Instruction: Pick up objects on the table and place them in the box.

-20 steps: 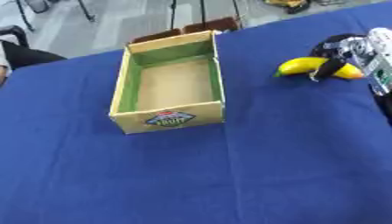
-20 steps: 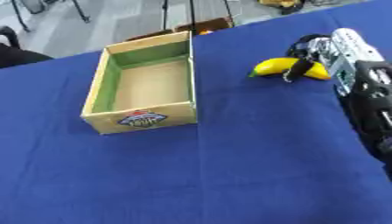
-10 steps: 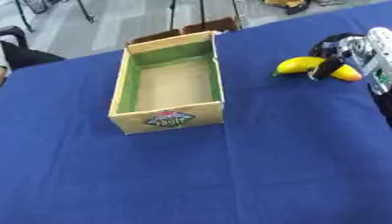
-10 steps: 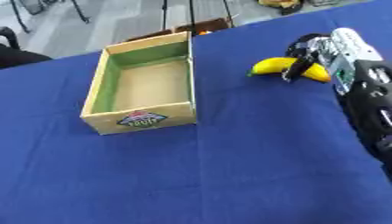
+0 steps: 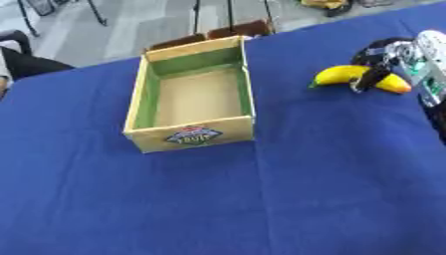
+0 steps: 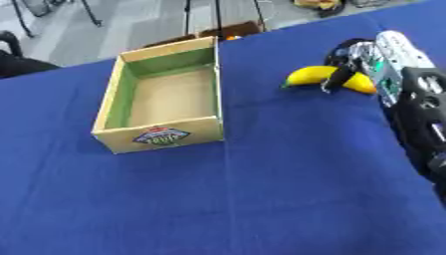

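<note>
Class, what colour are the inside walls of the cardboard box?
Green, on the box; clearest in the left eye view.

Bright, even light falls across the blue desk (image 5: pixel 261 199), with no glare. The box (image 5: pixel 191 99) throws only a faint, soft shadow toward six o'clock. Both views are slightly soft overall, and edges blur most near the right hand (image 6: pixel 366 60) at two o'clock.

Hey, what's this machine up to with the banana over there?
The robot's right hand has its fingers curled round a yellow banana at the far right of the blue table. An open cardboard box stands to the left, apart from it, with nothing visible inside. The banana has not yet gone into the box. The left hand is not in sight.
</note>
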Robot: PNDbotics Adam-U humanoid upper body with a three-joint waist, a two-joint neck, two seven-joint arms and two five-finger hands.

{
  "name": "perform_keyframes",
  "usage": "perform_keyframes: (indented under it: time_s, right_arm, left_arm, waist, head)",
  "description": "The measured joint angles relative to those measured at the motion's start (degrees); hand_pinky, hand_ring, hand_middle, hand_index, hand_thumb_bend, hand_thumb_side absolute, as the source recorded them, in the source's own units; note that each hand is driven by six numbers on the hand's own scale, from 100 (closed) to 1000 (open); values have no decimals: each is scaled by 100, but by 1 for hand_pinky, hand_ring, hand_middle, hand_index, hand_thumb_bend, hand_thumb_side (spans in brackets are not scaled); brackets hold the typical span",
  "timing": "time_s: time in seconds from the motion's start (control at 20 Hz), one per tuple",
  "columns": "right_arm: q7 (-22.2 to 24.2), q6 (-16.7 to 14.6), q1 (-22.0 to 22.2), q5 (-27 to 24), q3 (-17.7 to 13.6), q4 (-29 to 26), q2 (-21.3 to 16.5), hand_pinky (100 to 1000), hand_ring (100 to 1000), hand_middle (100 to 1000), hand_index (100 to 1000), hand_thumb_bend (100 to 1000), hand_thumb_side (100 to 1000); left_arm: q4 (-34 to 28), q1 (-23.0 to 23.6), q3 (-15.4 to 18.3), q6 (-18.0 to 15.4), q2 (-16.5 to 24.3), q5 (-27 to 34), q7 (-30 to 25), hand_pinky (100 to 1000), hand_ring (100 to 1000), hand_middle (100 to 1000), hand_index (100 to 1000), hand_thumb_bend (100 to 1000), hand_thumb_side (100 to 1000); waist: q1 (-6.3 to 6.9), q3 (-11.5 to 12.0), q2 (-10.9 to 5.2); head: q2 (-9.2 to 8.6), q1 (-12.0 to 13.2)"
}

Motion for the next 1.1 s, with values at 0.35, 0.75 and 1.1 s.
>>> perform_keyframes:
  time_s: [0.35, 0.75, 1.1]
  right_arm:
    - [-16, -18, -6, 48, 14, 35, 2, 848, 1000, 905, 950, 100, 295]
    - [-111, -73, -40, 164, 28, 101, 15, 818, 981, 847, 901, 100, 299]
    - [-523, -127, -21, 313, 57, 134, 47, 749, 921, 773, 809, 100, 320]
  left_arm:
    - [0, 0, 0, 0, 0, 0, 0, 407, 822, 826, 782, 100, 937]
    - [0, 0, 0, -1, 0, 1, -1, 399, 821, 826, 782, 100, 937]
    - [0, 0, 0, -2, 0, 3, -2, 398, 820, 825, 782, 100, 935]
  waist:
    - [0, 4, -2]
    - [0, 22, -2]
    - [0, 28, -1]
  head:
    - [-38, -1]
    - [-40, -1]
    - [-43, -1]
